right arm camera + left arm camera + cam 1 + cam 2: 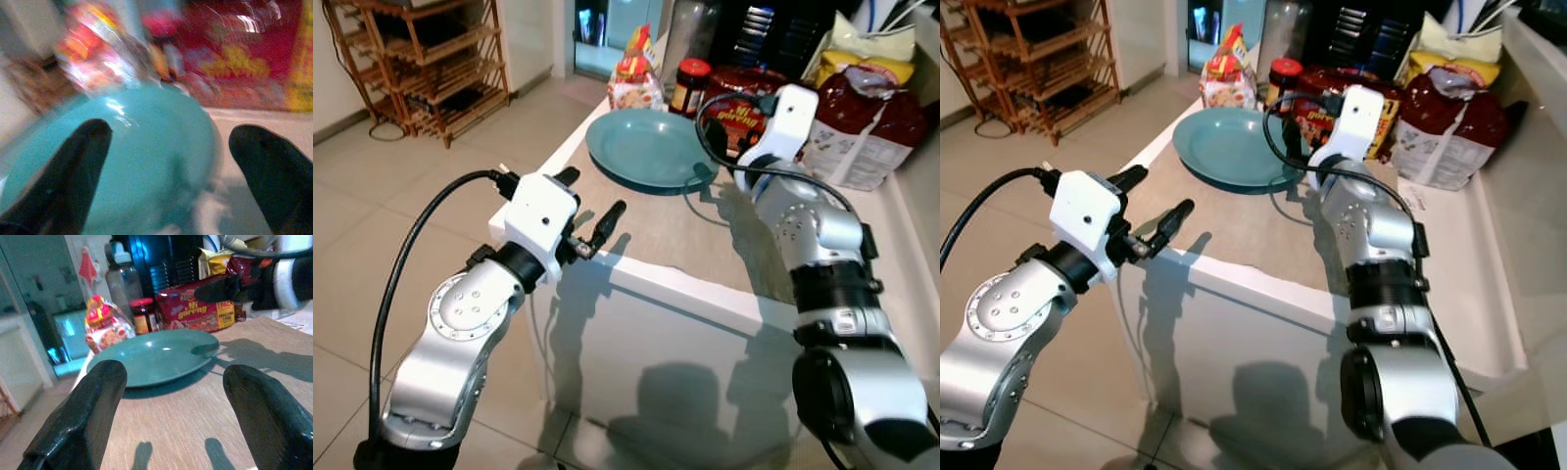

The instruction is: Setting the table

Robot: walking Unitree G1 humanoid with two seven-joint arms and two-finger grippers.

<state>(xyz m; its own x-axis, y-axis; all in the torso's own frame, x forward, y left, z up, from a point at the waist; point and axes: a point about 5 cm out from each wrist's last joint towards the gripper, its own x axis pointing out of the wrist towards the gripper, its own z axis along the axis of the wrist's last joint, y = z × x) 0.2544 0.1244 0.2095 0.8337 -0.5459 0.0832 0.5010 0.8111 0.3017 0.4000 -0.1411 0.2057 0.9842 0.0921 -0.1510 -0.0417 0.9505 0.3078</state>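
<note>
Kitchen setting: pale tiled floor (pixel 372 196), wooden rack (pixel 421 59) at far left, and a white counter (pixel 646 294) topped with a tan woven-look mat (pixel 675 230) ahead of the robot. Teal plate (pixel 646 147) lay flat on the mat toward the far left part of the counter, its rim just inside the left edge. Behind the plate stood a row of groceries: a red-and-yellow snack bag (pixel 636 73), a red-lidded jar (pixel 690 86), and a red noodle multipack (pixel 195 308) whose label read "Mi goreng" in yellow, with a yellow corner panel reading "PACK"; smaller print was not legible. Further right sat a dark red and white bag (pixel 867 127) and a yellow bag (pixel 871 49), writing unreadable. A clear bottle (pixel 122 279) stood behind the jar. Left gripper (pixel 587 211) was held off the counter's near left corner, arm bent at the elbow, fingers spread wide and empty, aimed toward the plate. Right gripper (pixel 166 161) was extended forward over the mat, forearm reaching away from the robot, fingers spread wide at the plate's right rim and holding nothing; whether they touched the rim could not be told, as the right wrist view was blurred.
</note>
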